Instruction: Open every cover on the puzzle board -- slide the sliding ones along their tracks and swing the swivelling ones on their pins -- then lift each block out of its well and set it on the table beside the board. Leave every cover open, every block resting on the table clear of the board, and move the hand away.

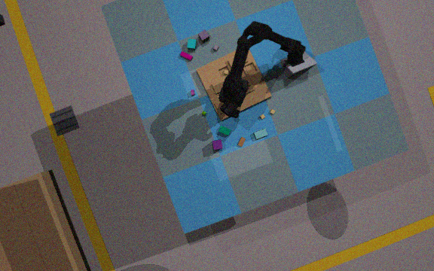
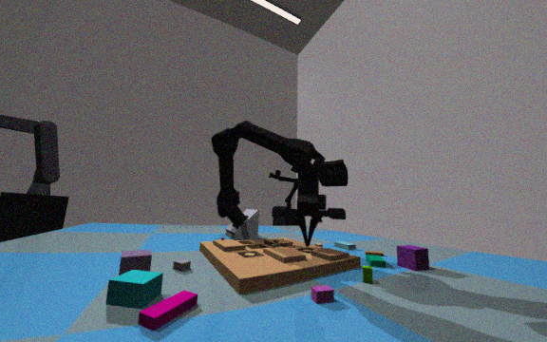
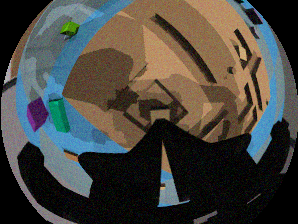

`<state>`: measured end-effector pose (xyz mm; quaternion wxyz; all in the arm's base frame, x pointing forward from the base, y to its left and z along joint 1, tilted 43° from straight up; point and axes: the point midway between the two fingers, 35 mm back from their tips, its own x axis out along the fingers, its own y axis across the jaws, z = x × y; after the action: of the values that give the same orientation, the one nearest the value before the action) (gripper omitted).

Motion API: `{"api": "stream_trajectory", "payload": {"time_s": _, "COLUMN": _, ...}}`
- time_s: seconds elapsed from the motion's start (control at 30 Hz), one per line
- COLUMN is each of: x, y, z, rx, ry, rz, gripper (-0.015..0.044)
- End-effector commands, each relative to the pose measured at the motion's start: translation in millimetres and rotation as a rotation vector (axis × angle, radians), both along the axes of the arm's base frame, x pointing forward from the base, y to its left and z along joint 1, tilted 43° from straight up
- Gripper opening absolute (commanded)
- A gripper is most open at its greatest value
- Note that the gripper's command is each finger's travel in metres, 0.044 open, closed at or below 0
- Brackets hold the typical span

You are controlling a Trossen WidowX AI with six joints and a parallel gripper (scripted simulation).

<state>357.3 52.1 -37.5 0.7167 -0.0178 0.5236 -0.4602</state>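
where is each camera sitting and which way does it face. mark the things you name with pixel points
Top: overhead, looking down at the board (image 1: 209, 77) (image 2: 264, 280) (image 3: 100, 65); the arm (image 1: 239, 62) (image 2: 226, 171) crosses it.
Exterior: low beside the table, looking across; arm and closed gripper (image 2: 308, 244) (image 3: 160, 123) show.
Wrist: on the hand, looking past the fingers at the board.
Top and exterior share the pink bar (image 1: 186, 56) (image 2: 168, 310).

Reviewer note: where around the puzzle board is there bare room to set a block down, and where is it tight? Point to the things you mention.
Room shows between the magenta bar (image 1: 186, 56) (image 2: 168, 311) and the small pink block (image 1: 192, 92) (image 2: 322, 294), and beyond the purple block (image 1: 217, 144) (image 2: 412, 257), away from the board (image 1: 209, 77) (image 2: 240, 280). Crowded: the purple block's side toward the green block (image 1: 224, 131) (image 2: 375, 260).
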Motion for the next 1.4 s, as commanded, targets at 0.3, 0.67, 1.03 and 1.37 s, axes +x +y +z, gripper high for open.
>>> {"api": "stream_trajectory", "payload": {"time_s": 0.3, "x": -1.0, "y": -7.1, "z": -7.8, "rx": 0.0, "ry": 0.004, "rz": -0.004, "gripper": 0.0}}
{"api": "stream_trajectory", "payload": {"time_s": 0.67, "x": 2.2, "y": -8.3, "z": -8.2, "rx": 0.0, "ry": 0.004, "rz": -0.004, "gripper": 0.0}}
{"api": "stream_trajectory", "payload": {"time_s": 1.03, "x": 18.0, "y": -10.7, "z": -8.1, "rx": 0.0, "ry": 0.003, "rz": -0.004, "gripper": 0.0}}
{"api": "stream_trajectory", "payload": {"time_s": 1.37, "x": 33.1, "y": -11.7, "z": -6.6, "rx": 0.0, "ry": 0.002, "rz": -0.004, "gripper": 0.0}}
